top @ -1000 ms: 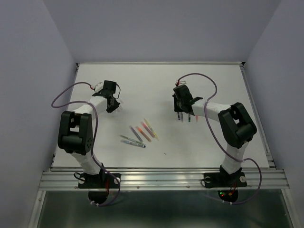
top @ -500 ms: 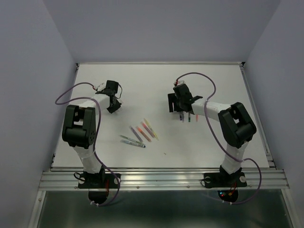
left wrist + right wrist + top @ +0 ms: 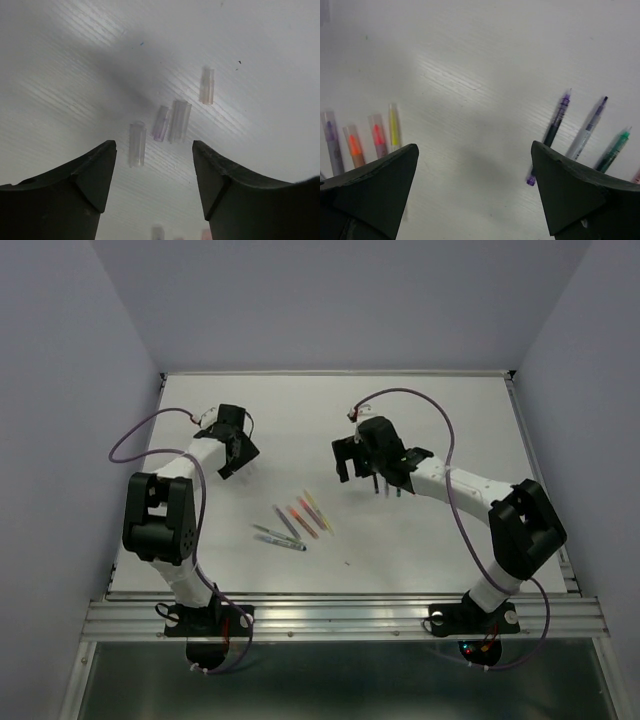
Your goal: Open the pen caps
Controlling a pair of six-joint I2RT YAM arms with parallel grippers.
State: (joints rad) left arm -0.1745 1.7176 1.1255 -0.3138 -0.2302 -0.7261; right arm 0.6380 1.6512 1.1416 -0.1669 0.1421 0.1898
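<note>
My left gripper (image 3: 154,150) is open over the white table with nothing between its fingers. Just ahead of it lie several short translucent pen caps (image 3: 179,121), one tinted purple (image 3: 160,122). My right gripper (image 3: 474,150) is open and empty too. To its left lie capped pens (image 3: 377,137) in purple, orange, pink and yellow. To its right lie three uncapped pens (image 3: 555,125) with purple, blue and green tips. From above, the left gripper (image 3: 236,456) hovers at the back left and the right gripper (image 3: 350,466) at mid-table.
A loose row of capped pens (image 3: 298,520) lies at the table's middle, in front of both grippers. The uncapped pens (image 3: 390,486) lie just right of the right gripper. Purple cables (image 3: 150,430) loop off both arms. Side walls border the table.
Both grippers have opened from nearly shut. The right arm has swung left, away from the uncapped pens. The left gripper has shifted slightly over the caps.
</note>
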